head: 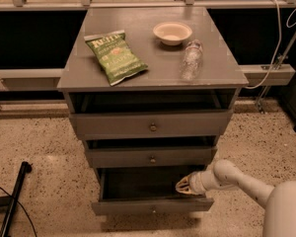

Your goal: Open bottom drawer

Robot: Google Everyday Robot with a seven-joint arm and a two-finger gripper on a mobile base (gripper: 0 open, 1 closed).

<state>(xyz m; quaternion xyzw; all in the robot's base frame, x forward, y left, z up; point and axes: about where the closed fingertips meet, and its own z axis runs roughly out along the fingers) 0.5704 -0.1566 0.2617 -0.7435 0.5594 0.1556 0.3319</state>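
Gripper (183,186) at bottom drawer (138,206) (right end)

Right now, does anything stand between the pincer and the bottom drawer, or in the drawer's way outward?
Nothing visible does. The pincer is at the bottom drawer, over its pulled-out box at the picture's right end, just behind its front. No object shows in front of the drawer.
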